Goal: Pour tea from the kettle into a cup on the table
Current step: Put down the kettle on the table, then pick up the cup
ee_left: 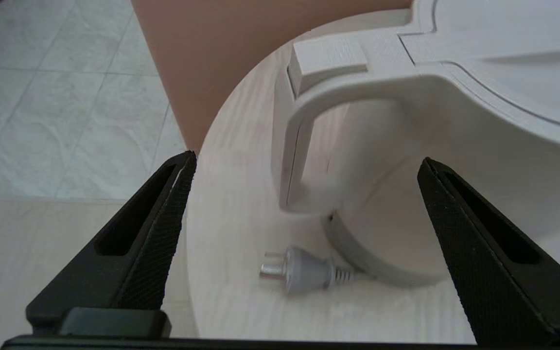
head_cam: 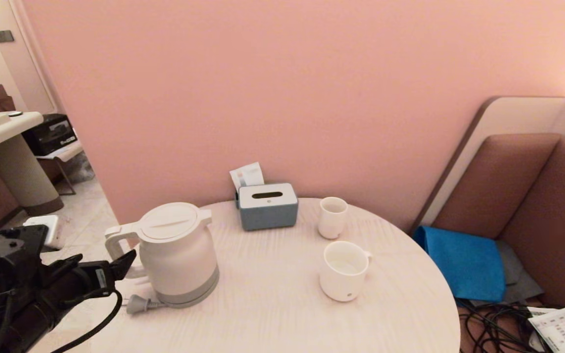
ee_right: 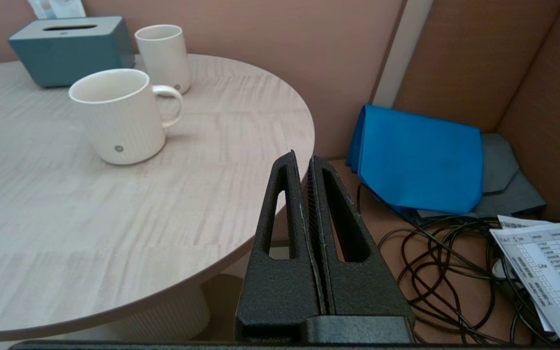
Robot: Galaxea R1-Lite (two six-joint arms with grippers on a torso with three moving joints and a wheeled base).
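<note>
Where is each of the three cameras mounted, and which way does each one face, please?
Head view: on the robot's head, looking forward and down at the table, kettle and cup; the left end effector shows.
Left wrist view: behind the open left end effector, facing the kettle's handle and a grey plug.
Right wrist view: behind the shut right end effector, beside the table edge, facing cup and blue cloth.
Shared: head and right wrist views both show the cup.
</note>
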